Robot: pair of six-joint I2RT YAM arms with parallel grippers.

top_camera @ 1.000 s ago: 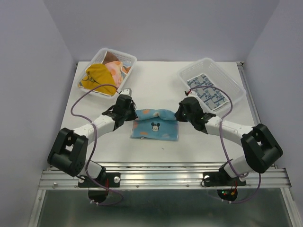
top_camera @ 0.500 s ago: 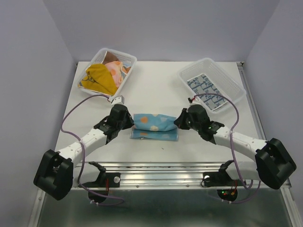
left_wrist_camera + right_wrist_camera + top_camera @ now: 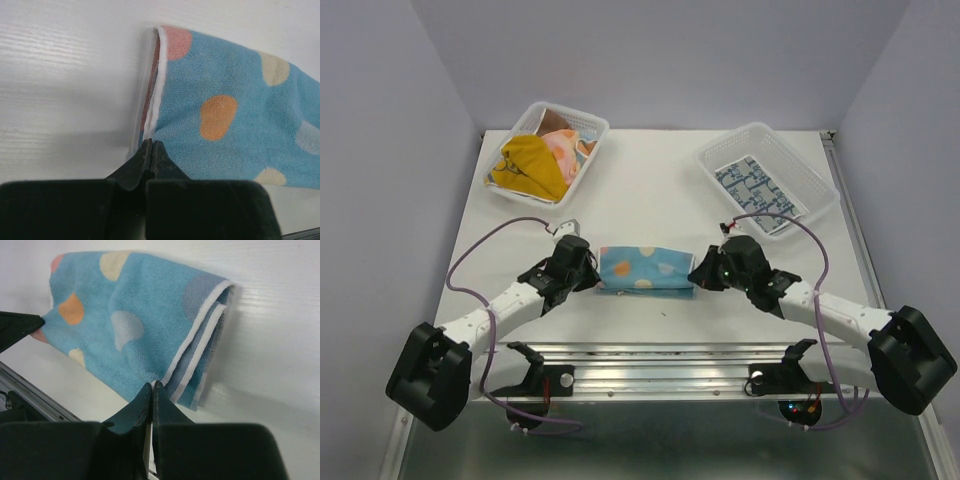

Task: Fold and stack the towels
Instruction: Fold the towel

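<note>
Folded light blue towel (image 3: 647, 270) on the desk (image 3: 650, 195), pinched at both ends.
The left gripper (image 3: 151, 146) has its jaws together on the towel's white-hemmed left corner. The right gripper (image 3: 151, 386) has its jaws together on the layered hem at the right end. Towel lies doubled over, dots up, between the arms near the desk's front edge. At the back, the left basket (image 3: 535, 108) holds a mustard towel (image 3: 528, 165), a pastel spotted towel (image 3: 563, 145) and a brown towel (image 3: 555, 120). The right basket (image 3: 760, 130) holds a white blue-print towel (image 3: 755, 185).

Robot lab test cell, plain lilac walls (image 3: 660, 60), white table (image 3: 650, 190), aluminium mounting rail (image 3: 660, 365)
</note>
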